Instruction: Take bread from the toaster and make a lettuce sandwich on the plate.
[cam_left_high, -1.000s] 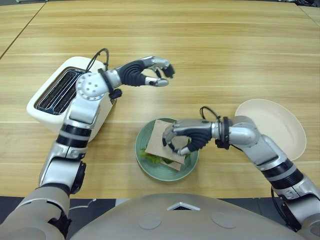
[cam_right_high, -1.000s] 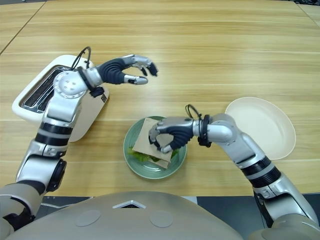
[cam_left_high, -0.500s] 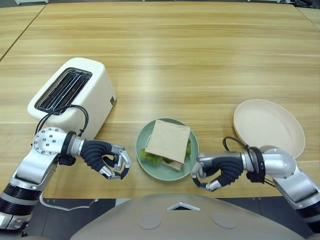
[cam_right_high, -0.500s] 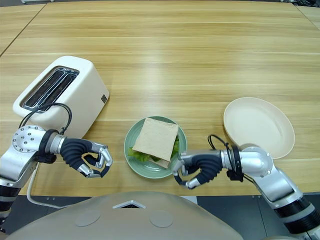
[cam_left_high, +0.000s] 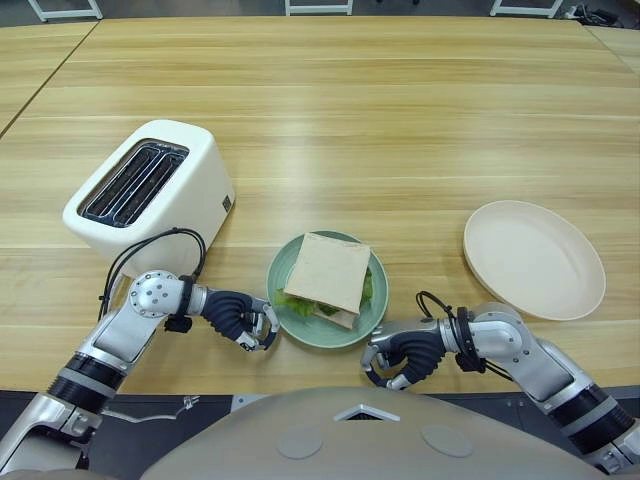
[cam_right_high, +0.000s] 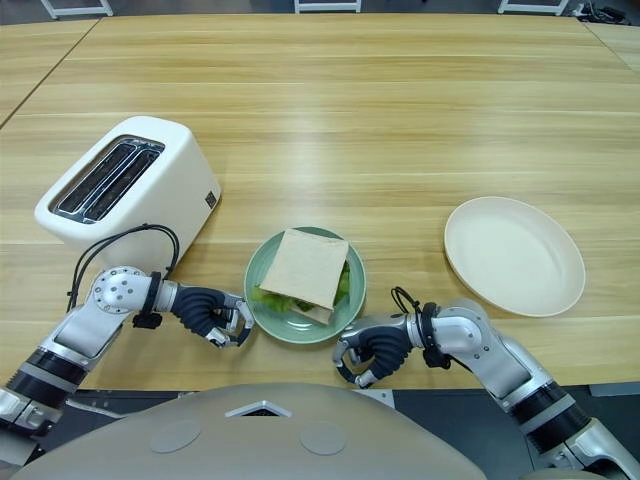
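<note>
A cream plate (cam_left_high: 533, 260) sits on the wooden table (cam_left_high: 400, 120).

Lettuce sandwich (cam_left_high: 328, 280) flat on green plate (cam_left_high: 283, 320); white toaster (cam_left_high: 150, 190) left, slots empty.

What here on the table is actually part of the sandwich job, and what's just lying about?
Part of the job: toaster, green plate, bread slice on top, lettuce beneath it.
Just lying about: cream plate, off to the right.
</note>
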